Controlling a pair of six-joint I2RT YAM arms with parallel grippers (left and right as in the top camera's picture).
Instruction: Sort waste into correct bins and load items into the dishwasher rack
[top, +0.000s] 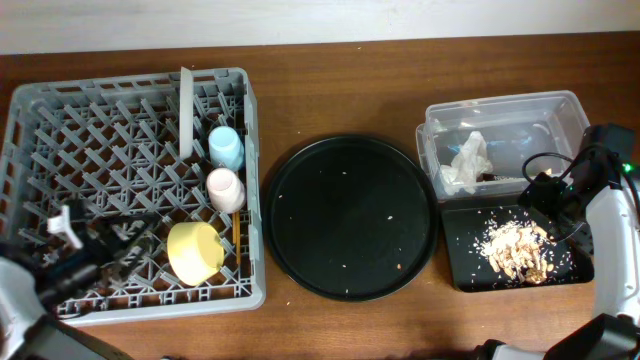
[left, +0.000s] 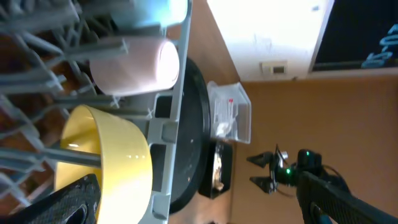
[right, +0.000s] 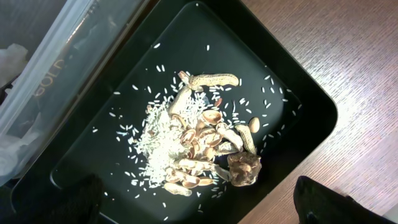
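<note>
We are seeing the left arm reaching in from the lower-left corner and lying low across the dishwasher rack. Its left gripper is pointing at the yellow bowl, just beside it. In the left wrist view one dark finger is showing, close to the bowl's rim, and that pincer is standing wide open. The bowl is resting among the pegs near the rack's right wall. The pink cup and blue cup are sitting in line beyond it, and the pale plate is standing on edge beside them.

The right arm is coming in from the right edge and bending down. Its right gripper is hanging over the line where the clear tub meets the black rectangular tray. Its fingers are standing wide apart, gripping nothing. The food scraps, shells and rice grains, are lying heaped in that tray, and the napkin is lying in the tub. The round black tray is sitting between the rack and the bins.
</note>
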